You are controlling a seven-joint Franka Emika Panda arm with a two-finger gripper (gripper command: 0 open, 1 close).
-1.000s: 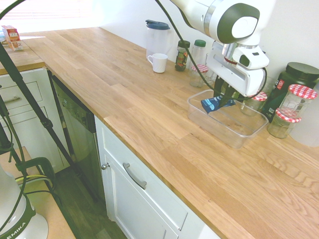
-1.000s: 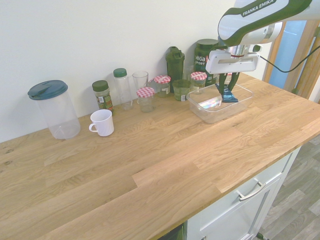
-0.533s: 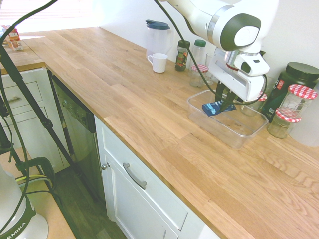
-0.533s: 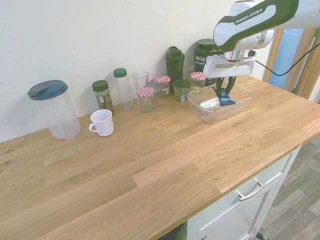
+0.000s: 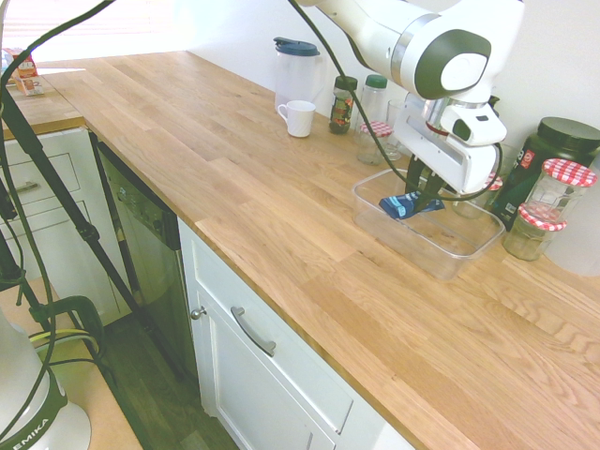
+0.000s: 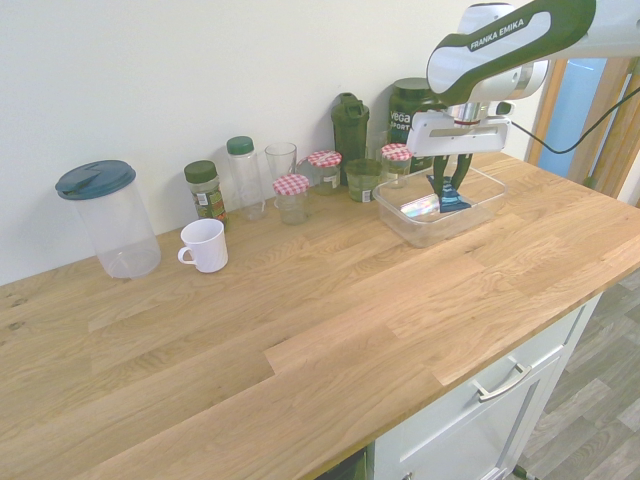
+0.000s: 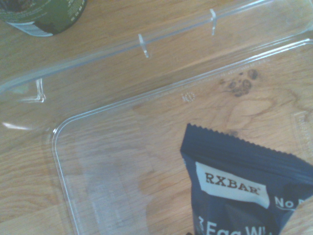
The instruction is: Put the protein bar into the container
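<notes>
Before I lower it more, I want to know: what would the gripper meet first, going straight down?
Probably the floor of the clear container, with the protein bar that the gripper holds touching first; the remaining gap is hard to judge.

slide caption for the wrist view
Dark blue RXBAR wrapper with a serrated edge, seen over a clear plastic tub on a wooden counter.

The gripper [image 6: 450, 205] and the snack bar [image 5: 403, 205] (moving together) now sit slightly lower than a second ago.
</notes>
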